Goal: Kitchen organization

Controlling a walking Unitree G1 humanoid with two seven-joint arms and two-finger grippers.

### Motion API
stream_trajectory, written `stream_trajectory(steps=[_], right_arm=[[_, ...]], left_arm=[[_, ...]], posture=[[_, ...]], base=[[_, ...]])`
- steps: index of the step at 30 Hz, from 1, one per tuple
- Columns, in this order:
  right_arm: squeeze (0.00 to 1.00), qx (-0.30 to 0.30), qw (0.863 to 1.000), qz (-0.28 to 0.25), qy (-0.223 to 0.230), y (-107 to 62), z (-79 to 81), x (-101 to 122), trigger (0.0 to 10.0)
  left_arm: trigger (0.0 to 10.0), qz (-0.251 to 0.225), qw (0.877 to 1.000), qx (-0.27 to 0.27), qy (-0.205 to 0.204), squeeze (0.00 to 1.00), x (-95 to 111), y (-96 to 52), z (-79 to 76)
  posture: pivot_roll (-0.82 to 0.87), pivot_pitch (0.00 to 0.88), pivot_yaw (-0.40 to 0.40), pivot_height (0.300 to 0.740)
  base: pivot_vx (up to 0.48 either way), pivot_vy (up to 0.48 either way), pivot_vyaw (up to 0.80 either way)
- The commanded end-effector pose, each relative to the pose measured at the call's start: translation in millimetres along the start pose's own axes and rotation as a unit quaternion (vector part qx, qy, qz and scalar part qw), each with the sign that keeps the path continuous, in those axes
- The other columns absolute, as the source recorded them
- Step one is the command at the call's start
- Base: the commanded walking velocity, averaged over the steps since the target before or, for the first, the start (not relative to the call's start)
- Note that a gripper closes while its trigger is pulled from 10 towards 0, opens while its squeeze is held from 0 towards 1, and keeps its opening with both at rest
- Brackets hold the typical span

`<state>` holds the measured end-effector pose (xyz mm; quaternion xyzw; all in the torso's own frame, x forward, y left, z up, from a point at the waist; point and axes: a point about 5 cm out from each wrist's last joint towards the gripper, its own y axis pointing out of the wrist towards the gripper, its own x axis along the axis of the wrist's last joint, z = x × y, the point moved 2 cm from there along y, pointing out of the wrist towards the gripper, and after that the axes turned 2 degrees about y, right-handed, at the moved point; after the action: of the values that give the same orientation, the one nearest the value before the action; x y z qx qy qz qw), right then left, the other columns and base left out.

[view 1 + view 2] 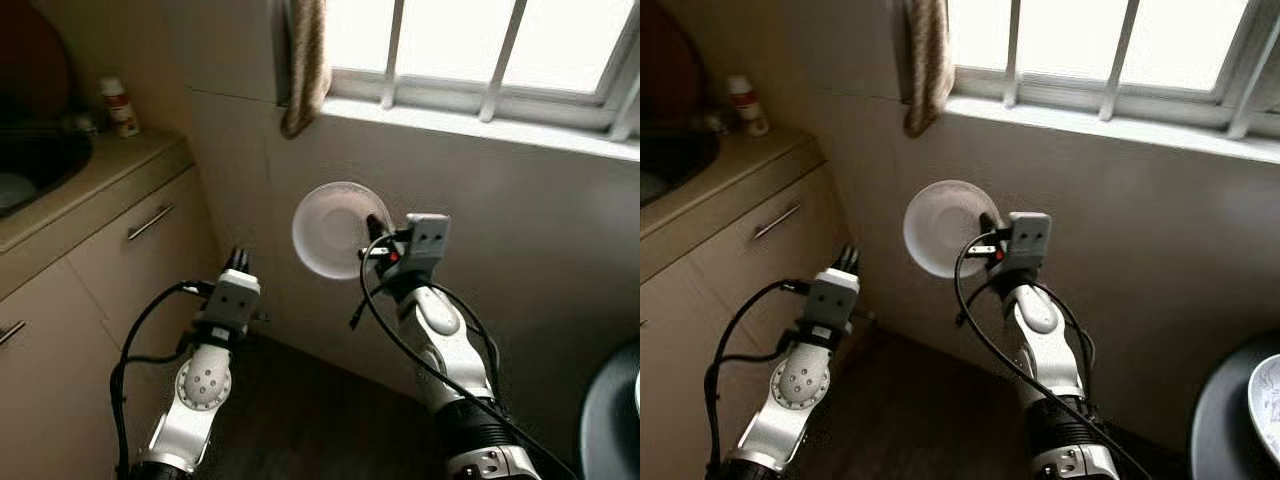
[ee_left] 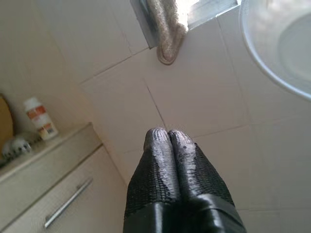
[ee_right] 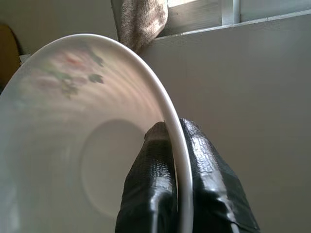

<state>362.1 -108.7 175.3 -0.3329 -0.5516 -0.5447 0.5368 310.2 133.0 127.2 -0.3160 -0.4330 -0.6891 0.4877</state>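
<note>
White plate point(image 1: 335, 228) is held upright in the air before the tiled wall point(image 1: 520, 210), rim pinched between the right gripper point(image 3: 175, 170)'s 2 fingers, likely for carrying; left gripper point(image 2: 167, 145), fingers pressed together, hovers empty near the cabinet point(image 1: 110, 250).

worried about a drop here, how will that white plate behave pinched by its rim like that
The white plate looks stiff and glazed, so probably slippery between the fingers of the right hand. Held on edge by the rim alone, it may pivot or slide. It seems thin ceramic, likely to break if dropped.
</note>
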Motion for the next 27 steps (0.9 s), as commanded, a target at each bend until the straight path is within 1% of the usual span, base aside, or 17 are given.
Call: stream_trajectory(steps=[1,10,14,20,27], right_arm=[[0.0,0.022,1.0,-0.021,-0.008,3.1,15.6,7.6,0.0],[0.0,0.027,0.999,-0.025,-0.019,3.2,18.6,6.9,0.0],[0.0,0.029,0.999,-0.032,-0.031,4.4,20.1,8.5,0.0],[0.0,0.03,0.998,-0.047,-0.043,6.0,22.3,14.1,0.0],[0.0,0.029,0.997,-0.055,-0.047,8.4,21.8,17.4,0.0]], left_arm=[[10.0,-0.006,1.0,0.009,0.004,0.0,0.7,-0.1,9.4],[10.0,-0.011,1.0,0.013,0.004,0.0,2.2,0.8,10.9],[10.0,-0.024,1.0,0.012,-0.001,0.0,6.9,1.1,10.5],[10.0,-0.038,0.999,0.028,-0.001,0.0,13.6,4.7,17.2],[10.0,-0.049,0.998,0.029,-0.001,0.0,19.1,8.3,19.1]], posture=[[-0.04,0.0,-0.02,0.74],[-0.03,0.0,-0.021,0.74],[-0.03,0.0,-0.021,0.74],[-0.03,0.0,-0.02,0.74],[-0.03,0.0,-0.017,0.74]], base=[[0.0,0.0,0.8],[0.0,0.0,0.8],[0.0,0.0,0.8],[0.306,0.0,0.8],[0.336,0.0,0.8]])
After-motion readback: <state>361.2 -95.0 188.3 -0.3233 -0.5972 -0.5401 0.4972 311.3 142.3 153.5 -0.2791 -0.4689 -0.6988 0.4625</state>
